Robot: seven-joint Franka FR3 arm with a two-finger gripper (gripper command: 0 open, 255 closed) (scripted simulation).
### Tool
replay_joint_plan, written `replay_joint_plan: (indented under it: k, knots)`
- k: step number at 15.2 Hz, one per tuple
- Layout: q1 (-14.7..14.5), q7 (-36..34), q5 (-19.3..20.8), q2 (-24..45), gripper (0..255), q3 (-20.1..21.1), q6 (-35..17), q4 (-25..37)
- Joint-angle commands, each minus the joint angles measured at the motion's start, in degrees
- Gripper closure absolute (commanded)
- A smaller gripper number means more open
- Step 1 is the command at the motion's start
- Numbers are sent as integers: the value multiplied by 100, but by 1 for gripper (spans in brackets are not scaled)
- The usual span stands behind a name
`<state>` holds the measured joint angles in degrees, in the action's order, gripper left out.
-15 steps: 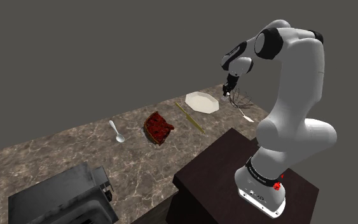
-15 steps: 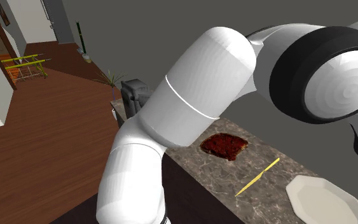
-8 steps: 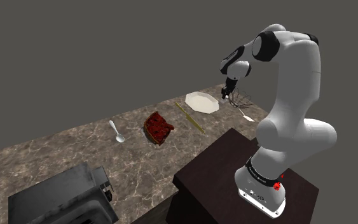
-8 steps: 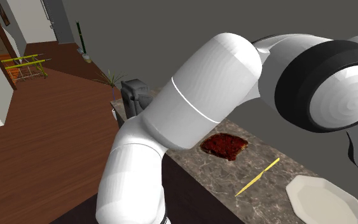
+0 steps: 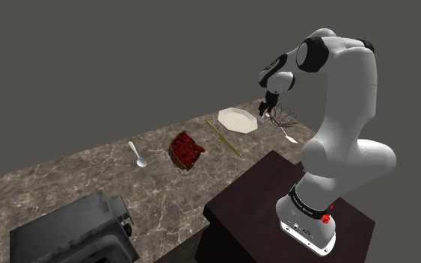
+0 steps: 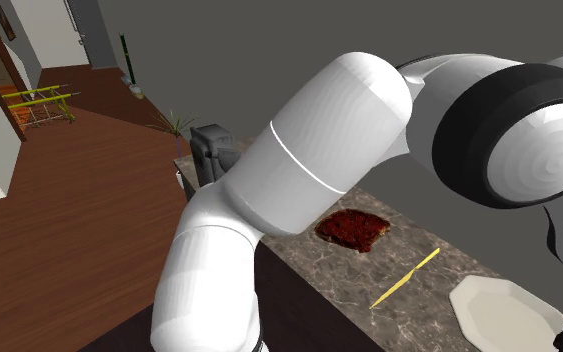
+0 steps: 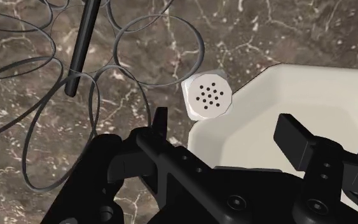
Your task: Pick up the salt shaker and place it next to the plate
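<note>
Claw (image 7: 227, 130), black, I saw released; white hole-topped salt shaker (image 7: 208, 95) stood untouched just ahead, beside white angular plate (image 7: 311, 95).

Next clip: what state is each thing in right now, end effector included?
Plate: flat on the counter, bare.
Shaker: upright on the counter beside the plate's rim, not held.
End effector: open, empty, over the shaker.
Wire basket: standing on the counter.
Spoon: lying flat.
Yellow stick: lying flat.
</note>
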<state>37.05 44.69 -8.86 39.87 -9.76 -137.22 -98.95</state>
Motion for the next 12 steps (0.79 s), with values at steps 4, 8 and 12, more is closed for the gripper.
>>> replay_joint_plan:
  k: [4, 8, 12]
  knots:
    - [-15, -16, 26, -138, 0, -25, 121, -18]
    - [-58, -61, 102, -501, 0, -85, 479, -21]
    - [-58, -61, 102, -501, 0, -85, 479, -21]
